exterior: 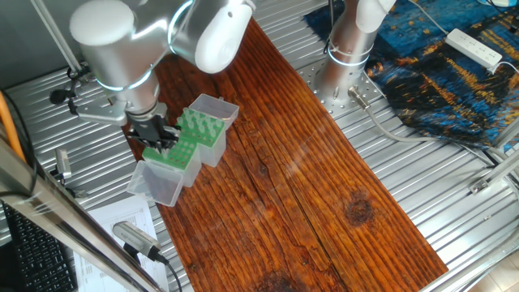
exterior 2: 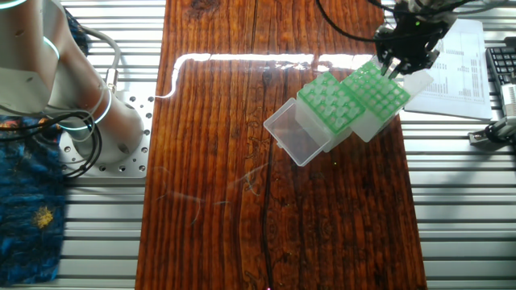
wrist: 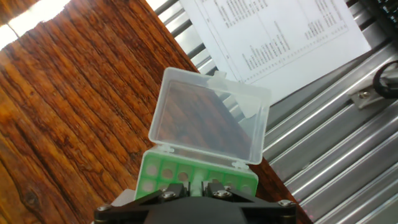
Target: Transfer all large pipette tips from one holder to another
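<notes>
Two green tip holders sit side by side, touching, on the wooden desk (exterior: 324,186), each with a clear hinged lid flung open. The jaws (exterior 2: 401,66) hover directly over the first holder (exterior 2: 376,95), at its edge nearest the printed paper sheet (exterior 2: 459,64); its lid (wrist: 208,115) lies flat beyond the jaws in the hand view. The second holder (exterior 2: 329,105) stands just beside it, on the side away from the jaws, with its lid (exterior 2: 294,133) open farther off. The large pipette tips (exterior: 196,126) stand upright in rows in the second holder; I cannot count them. The jaws are nearly closed. One white power strip (exterior: 474,47) lies well apart.
</notes>
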Motion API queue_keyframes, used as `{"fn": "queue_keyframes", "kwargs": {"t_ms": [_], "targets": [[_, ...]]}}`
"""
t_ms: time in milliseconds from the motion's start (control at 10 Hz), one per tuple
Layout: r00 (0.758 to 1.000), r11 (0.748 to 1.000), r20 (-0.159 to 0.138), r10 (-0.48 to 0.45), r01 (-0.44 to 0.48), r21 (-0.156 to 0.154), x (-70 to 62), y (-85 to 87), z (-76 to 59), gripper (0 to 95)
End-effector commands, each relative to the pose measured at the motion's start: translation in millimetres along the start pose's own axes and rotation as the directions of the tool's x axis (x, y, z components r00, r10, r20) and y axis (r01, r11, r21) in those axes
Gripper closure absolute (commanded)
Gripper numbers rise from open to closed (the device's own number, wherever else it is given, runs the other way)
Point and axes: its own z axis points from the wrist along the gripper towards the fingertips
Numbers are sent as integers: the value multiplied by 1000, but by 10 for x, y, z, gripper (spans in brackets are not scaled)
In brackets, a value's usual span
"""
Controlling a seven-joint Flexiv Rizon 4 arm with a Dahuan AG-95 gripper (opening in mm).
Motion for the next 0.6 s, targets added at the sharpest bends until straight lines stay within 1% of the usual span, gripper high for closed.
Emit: {"fn": "queue_keyframes", "kwargs": {"t_ms": [100,300,400,600], "targets": [[1000,1000,-2,-2,2,-4,-30,-3,-85,950],[1000,1000,-1,-12,12,-7,-53,-13,-218,950],[1000,1000,-2,-15,15,-8,-54,-9,-264,950],[1000,1000,-3,-25,25,-12,-55,24,-408,950]]}}
